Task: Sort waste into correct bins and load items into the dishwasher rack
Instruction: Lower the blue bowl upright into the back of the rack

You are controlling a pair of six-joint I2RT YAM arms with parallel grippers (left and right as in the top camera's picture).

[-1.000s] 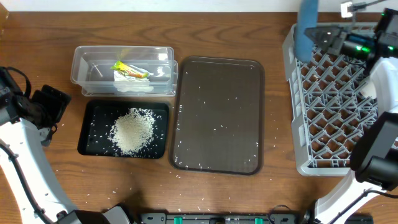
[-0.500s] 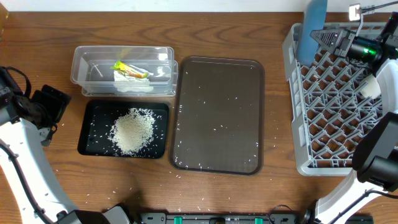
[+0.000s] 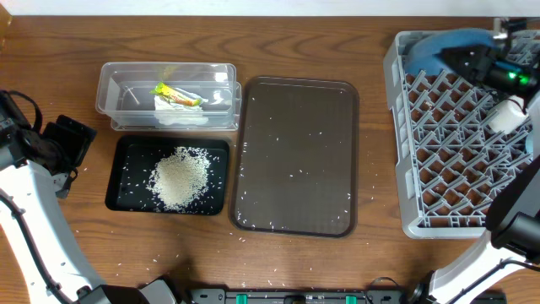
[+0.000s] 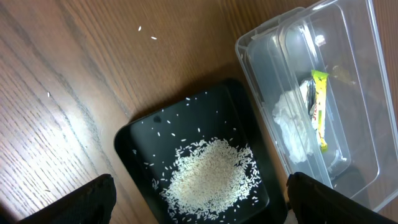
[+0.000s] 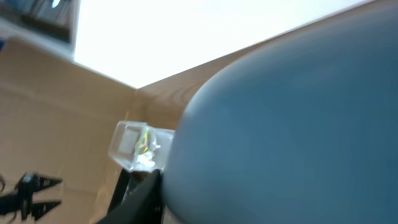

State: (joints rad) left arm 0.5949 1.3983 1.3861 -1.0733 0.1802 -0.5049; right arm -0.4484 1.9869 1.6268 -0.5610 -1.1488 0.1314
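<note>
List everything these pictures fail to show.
- Right wrist view: the blue dish fills about the right half of the frame, blurred, hiding the rack.
- Overhead: the right end effector is too dark to tell whether it grips the dish.
- Left wrist view: the left end effector is cut off by the bottom edge.
- Overhead: the rack's right side is behind the right arm.

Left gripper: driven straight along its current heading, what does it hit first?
Probably the rice heap in the black tray: the open left gripper frames it dead ahead in the wrist view, nothing visible between. Depth is unclear.
</note>
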